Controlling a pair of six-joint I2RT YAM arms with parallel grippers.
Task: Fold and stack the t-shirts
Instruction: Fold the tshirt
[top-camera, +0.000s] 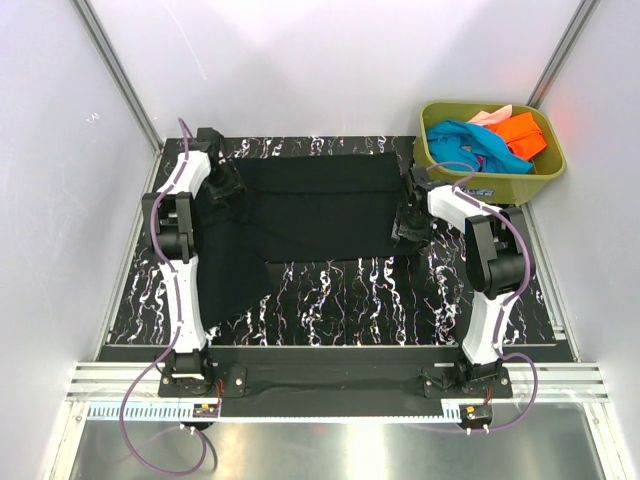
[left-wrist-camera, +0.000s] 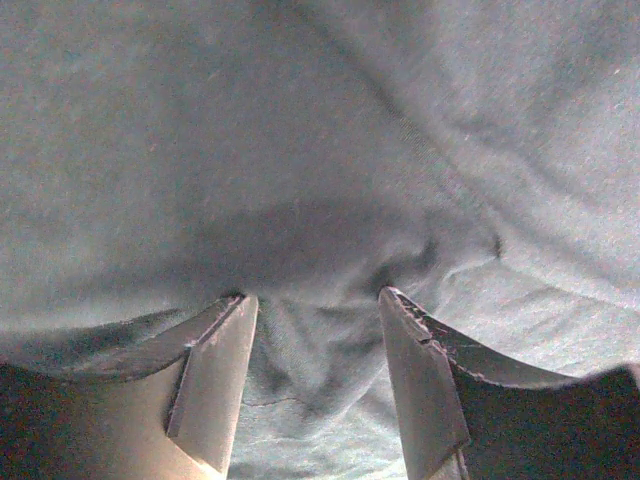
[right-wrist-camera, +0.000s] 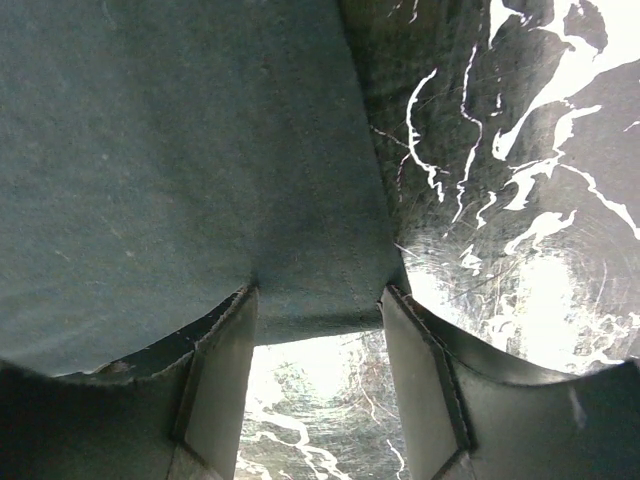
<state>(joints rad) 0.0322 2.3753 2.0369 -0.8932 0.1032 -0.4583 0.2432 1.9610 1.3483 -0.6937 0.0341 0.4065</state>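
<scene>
Overhead, wrist views close on black t-shirt

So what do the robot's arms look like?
Both the left arm and the right arm are chunky white tubes with black joints. A purple cable loops along each one. Each ends in two dark, wedge-shaped fingers with flat, paler inner faces.

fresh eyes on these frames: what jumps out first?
The large black cloth t-shirt spread over the middle of the black white-veined table, one part trailing toward the near left. The left gripper and right gripper sit at its side edges, jaws apart. Then the olive-green plastic tub at the far right corner, holding a teal-blue t-shirt, a bright orange t-shirt and a pale pink t-shirt.
</scene>
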